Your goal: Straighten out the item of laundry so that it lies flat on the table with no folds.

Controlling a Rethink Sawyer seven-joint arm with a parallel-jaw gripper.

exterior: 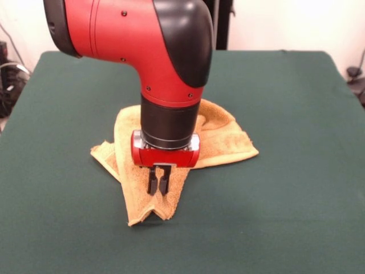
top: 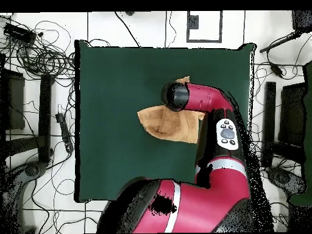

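The item of laundry (exterior: 219, 140), a yellow-orange towel, lies crumpled and folded near the middle of the green table (exterior: 296, 188). One flap runs toward the near edge and ends in a notched tip. My gripper (exterior: 158, 184) points straight down onto this flap, its two black fingers drawn close together with cloth pinched between them. In the overhead view the towel (top: 166, 123) shows beside the arm, with a small corner (top: 183, 80) poking out beyond the wrist. The wrist hides the gripper there.
The red and black arm (top: 207, 100) reaches over the towel's centre and covers part of it. Cables and equipment (top: 36, 55) lie on the floor around the table, off its edges.
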